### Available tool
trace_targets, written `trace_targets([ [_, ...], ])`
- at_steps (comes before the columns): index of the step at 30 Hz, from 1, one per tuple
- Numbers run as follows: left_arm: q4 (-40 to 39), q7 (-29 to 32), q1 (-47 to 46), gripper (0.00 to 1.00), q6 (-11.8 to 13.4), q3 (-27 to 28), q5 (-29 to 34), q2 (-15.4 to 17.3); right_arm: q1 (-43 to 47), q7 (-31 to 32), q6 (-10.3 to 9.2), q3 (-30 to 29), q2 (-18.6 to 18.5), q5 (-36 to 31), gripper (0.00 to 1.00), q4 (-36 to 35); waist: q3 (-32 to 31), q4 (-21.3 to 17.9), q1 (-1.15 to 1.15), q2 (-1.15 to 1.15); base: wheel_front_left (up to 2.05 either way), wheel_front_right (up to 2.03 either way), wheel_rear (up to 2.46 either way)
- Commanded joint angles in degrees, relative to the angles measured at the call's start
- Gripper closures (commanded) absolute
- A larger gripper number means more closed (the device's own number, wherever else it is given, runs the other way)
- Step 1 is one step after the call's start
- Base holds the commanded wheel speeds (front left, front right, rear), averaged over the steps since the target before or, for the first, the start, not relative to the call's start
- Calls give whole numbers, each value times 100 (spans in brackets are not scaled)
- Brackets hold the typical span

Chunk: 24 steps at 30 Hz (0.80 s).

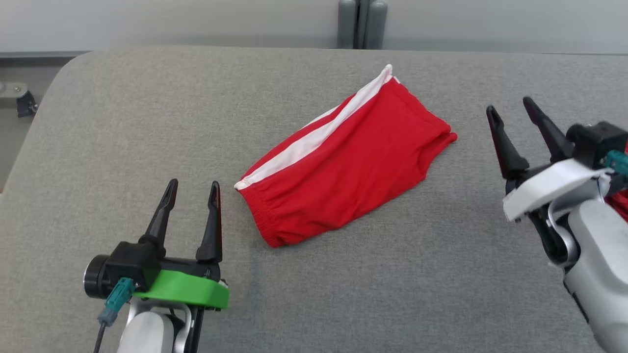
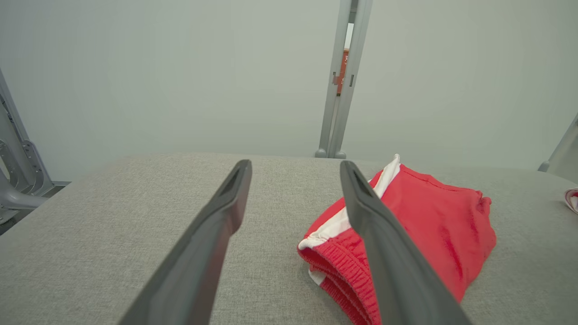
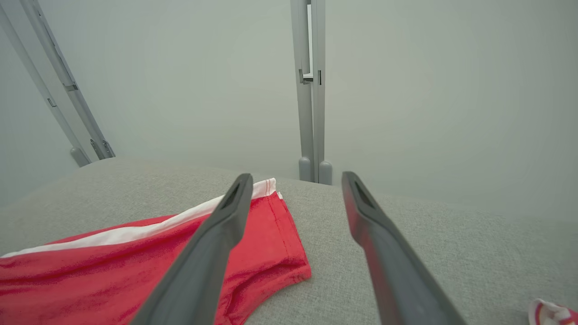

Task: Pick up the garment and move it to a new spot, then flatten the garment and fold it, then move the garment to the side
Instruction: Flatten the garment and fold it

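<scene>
Red garment [image 1: 343, 162] lying folded on grey tabletop [image 1: 147, 122], long axis running diagonally from waistband to hem. Left end effector [image 1: 194, 184] hovering just beside garment's waistband end, jaws spread, gripping nothing (nearer of two). Right end effector [image 1: 509, 105] standing off garment's hem end, also gaping empty.

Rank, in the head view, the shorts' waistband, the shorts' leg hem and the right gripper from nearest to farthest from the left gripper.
1. The waistband, the red shorts' near end, just right of the left gripper.
2. The leg hem, at their far right end.
3. The right gripper, past that hem, farther right.
</scene>
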Motion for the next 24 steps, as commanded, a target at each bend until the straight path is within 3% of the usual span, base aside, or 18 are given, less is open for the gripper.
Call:
trace_targets([
  [1,-32,0,155,0,8,36,92,22,333,-22,-10,-203,131,-323,0,-208,-239,-317,0,0,0,0,0],
  [7,-250,0,443,0,10,66,368,22,1525,-24,-10,-1139,862,-1242,0,-964,-319,-519,0,0,0,0,0],
  [16,-485,0,649,0,152,87,250,19,2122,-24,-10,-1442,1364,-1816,0,-1380,-174,-570,0,0,0,0,0],
  [20,-448,0,518,0,122,7,302,19,2145,51,-10,-1351,1480,-1597,0,-1083,-85,-488,0,0,0,0,0],
  [24,-424,0,388,0,122,-70,307,19,1844,336,-10,-1332,1577,-814,0,-771,55,-351,0,0,0,0,0],
])
